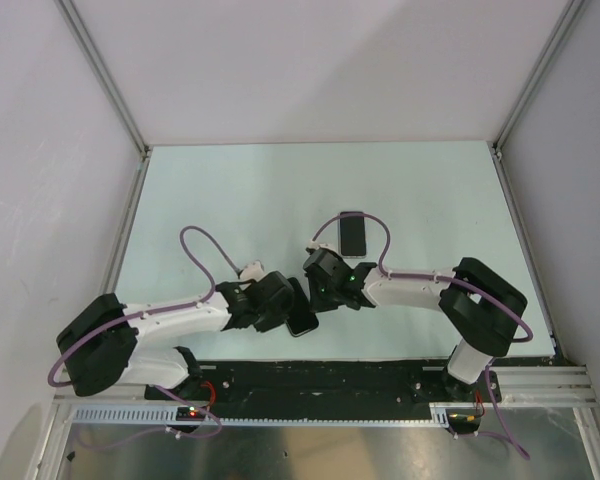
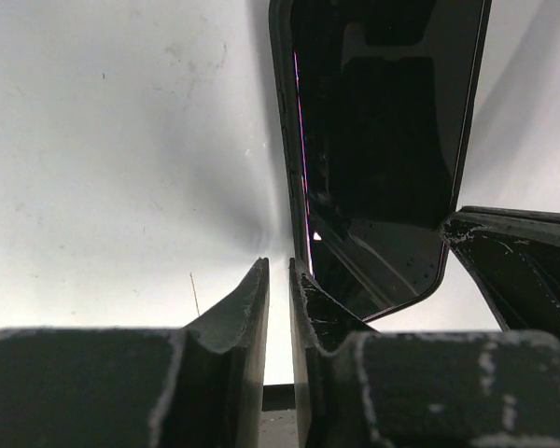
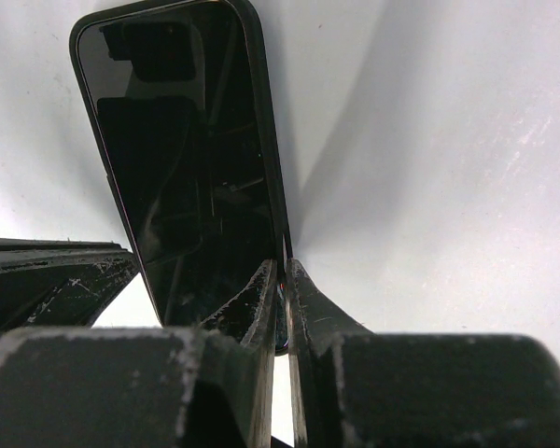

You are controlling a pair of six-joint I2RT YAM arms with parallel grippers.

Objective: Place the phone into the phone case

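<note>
The stiff, thin, glossy phone (image 3: 187, 159) lies flat just ahead-left of the right gripper (image 3: 282, 280), whose nearly closed fingers nip its near right rim, the left gripper (image 2: 280, 271) narrow and empty; likely slippery glass, so hold the long edges

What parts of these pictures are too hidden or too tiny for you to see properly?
1. Left wrist view: the phone's far end is cut off by the top edge. Whether the left gripper pinches it is unclear.
2. Right wrist view: the phone's near corner hides behind the right gripper.
3. Top view: the left gripper covers part of the phone. The dark slab farther out is too small to tell phone from case.
</note>
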